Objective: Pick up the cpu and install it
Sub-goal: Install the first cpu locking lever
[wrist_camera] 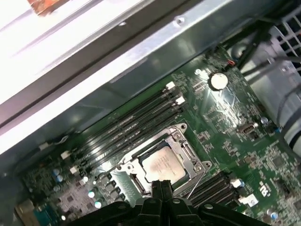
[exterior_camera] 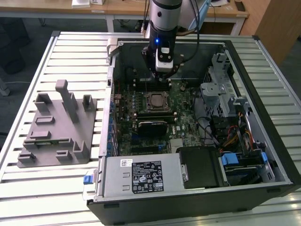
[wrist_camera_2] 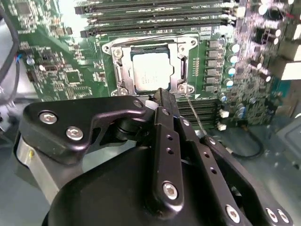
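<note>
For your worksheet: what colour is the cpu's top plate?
The cpu is pale silver; second wrist view.

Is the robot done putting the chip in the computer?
Looks nearly done. The chip already lies in its socket on the green board. The tool hangs near it, shut, holding nothing. Whether the socket is latched, I cannot tell.

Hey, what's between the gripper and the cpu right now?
In the second wrist view, just the near rim of the socket frame shows between the gripper and the cpu; nothing else sits there.
</note>
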Robot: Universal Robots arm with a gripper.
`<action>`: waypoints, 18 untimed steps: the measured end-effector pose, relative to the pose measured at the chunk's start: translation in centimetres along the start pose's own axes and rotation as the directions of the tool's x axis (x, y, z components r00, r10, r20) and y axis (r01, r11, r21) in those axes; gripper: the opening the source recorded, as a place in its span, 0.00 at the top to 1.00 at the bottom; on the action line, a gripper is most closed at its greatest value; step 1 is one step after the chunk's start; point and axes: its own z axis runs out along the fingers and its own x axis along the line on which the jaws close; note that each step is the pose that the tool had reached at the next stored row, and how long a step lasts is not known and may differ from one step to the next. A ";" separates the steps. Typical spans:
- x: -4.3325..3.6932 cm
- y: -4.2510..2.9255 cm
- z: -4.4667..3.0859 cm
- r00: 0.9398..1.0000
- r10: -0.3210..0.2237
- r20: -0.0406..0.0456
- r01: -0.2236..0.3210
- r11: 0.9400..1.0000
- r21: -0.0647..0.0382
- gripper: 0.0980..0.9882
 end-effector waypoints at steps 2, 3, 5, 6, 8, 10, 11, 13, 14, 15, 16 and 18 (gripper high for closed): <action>0.00 0.00 0.00 0.999 -0.036 0.000 0.036 0.999 0.001 0.99; 0.00 0.00 0.01 0.999 -0.055 -0.001 0.055 0.999 0.002 0.99; 0.00 0.00 0.01 0.996 -0.091 -0.001 0.091 0.996 0.003 0.99; 0.00 0.00 0.02 0.994 -0.109 -0.001 0.109 0.994 0.003 0.99; 0.00 0.00 0.02 0.989 -0.145 -0.002 0.145 0.989 0.004 0.99; 0.00 0.00 0.03 0.983 -0.182 -0.003 0.182 0.983 0.005 0.99; 0.00 0.00 0.03 0.980 -0.199 -0.003 0.199 0.980 0.006 0.99; 0.00 0.00 0.04 0.972 -0.234 -0.004 0.234 0.972 0.007 0.99; 0.00 0.00 0.04 0.968 -0.252 -0.004 0.252 0.968 0.007 0.99; 0.00 0.00 0.05 0.963 -0.269 -0.004 0.269 0.963 0.008 0.99; 0.00 0.00 0.05 0.958 -0.287 -0.005 0.287 0.958 0.009 0.99; 0.00 0.00 0.06 0.947 -0.322 -0.005 0.322 0.947 0.009 0.99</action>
